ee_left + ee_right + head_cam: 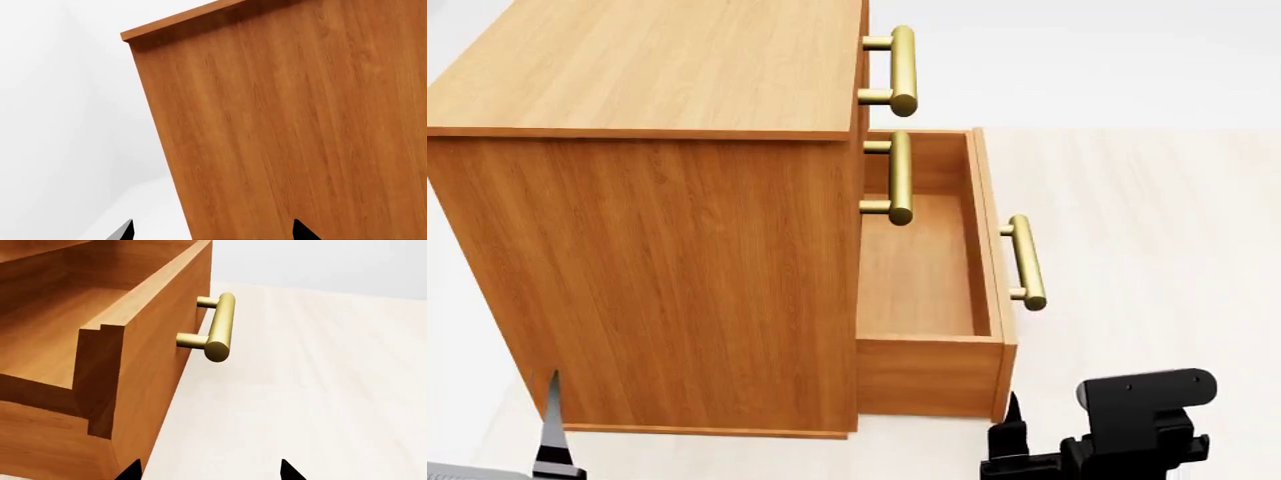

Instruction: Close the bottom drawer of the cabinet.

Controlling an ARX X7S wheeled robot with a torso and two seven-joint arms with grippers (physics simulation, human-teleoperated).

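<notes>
Drawer [924,270] pulled out, front ahead-left of right end effector [210,471]; nearer arm, seemingly open, empty.

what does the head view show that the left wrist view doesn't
Only the head view shows the bottom drawer pulled out and empty, its handle, the two upper handles, the cabinet top and the right gripper. Only the left wrist view shows the white wall beside the cabinet. Both share the cabinet side panel and the left gripper, open, holding nothing.
</notes>
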